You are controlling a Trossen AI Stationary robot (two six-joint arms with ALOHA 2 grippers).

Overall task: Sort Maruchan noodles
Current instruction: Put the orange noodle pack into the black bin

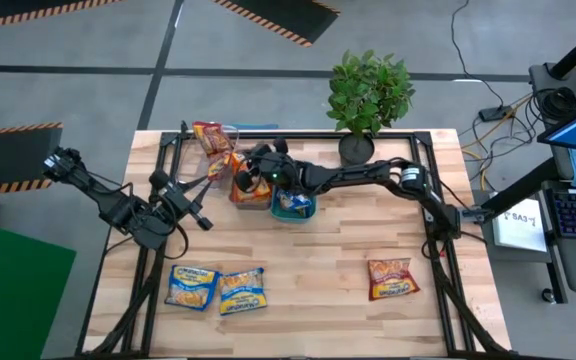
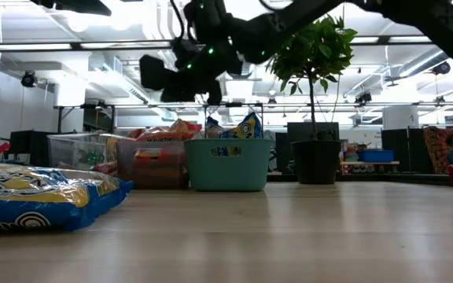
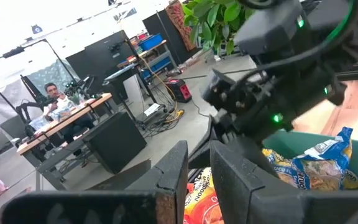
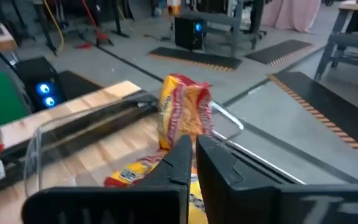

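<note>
Three bins stand at the far middle of the table. The clear bin holds a red noodle packet that stands on edge against its wall. Orange packets fill the grey bin, and blue-and-yellow packets fill the teal bin. My right gripper hovers shut and empty above the grey bin, pointing level at the clear bin. My left gripper waits left of the bins with a narrow gap between its fingers and nothing in it. Two blue-and-yellow packets and a red packet lie flat near the table's front.
A potted plant stands at the far edge, right of the bins. Black frame rails run along the table's left and right sides. Bare wood lies between the bins and the loose packets. A person sits at a desk beyond the table.
</note>
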